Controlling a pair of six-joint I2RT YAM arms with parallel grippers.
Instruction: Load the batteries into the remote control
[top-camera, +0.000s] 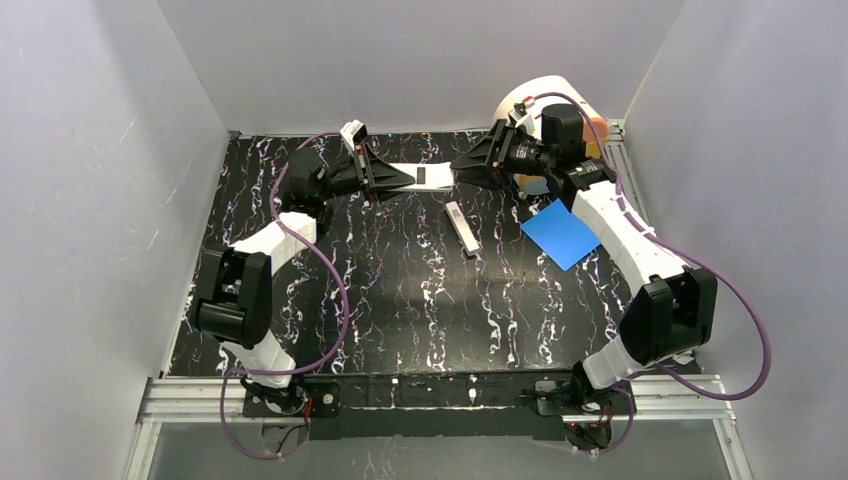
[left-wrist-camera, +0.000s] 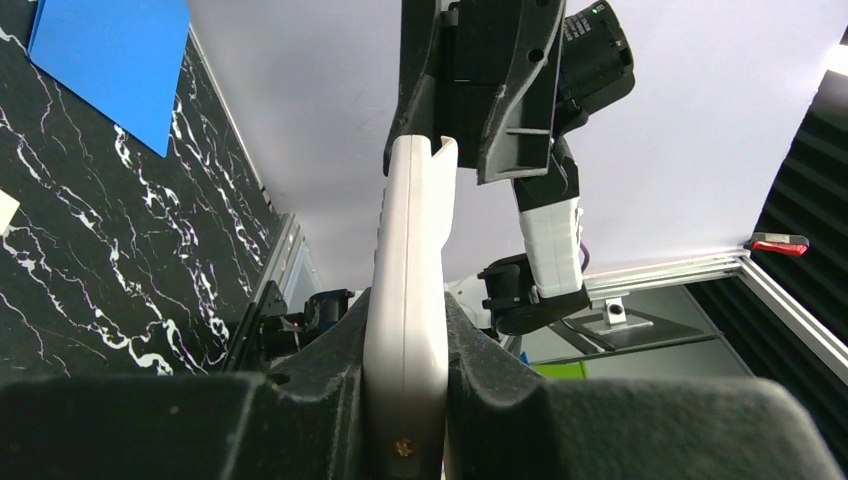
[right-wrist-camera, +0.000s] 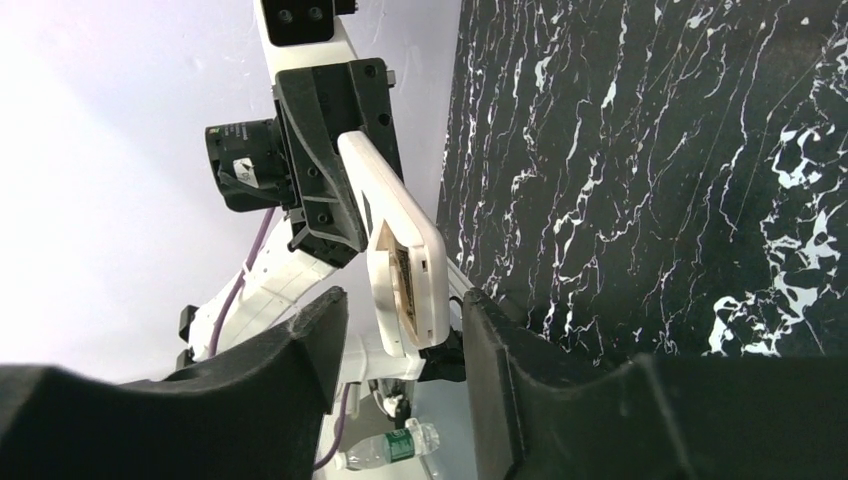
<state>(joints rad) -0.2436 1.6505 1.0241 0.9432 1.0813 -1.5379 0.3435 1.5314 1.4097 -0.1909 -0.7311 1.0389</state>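
Black marbled tabletop, boxed in by plain white walls, is what I'm working over, with a blue sheet lying at the right and a slim white strip flat near the middle. The remote control is off the table, held roughly level in the air toward the back, bridging the two arms. My left gripper is clamped across one end of it; on the left wrist camera the white body sits squeezed between both pads. My right gripper has its jaws spread on either side of the other end, with a gap showing on at least one side, so I judge it is not pinching. On the right wrist camera the battery bay looks uncovered and empty, though the angle is steep and I may be misreading it. I cannot pick out the batteries in any view. The remote reads as a light, stiff plastic shell, smooth enough to twist in a grip, so I'd hold it across the flat faces well short of the bay, as the left does, and press gently. The cells would be small, hard and prone to roll, best pinched across their middle.
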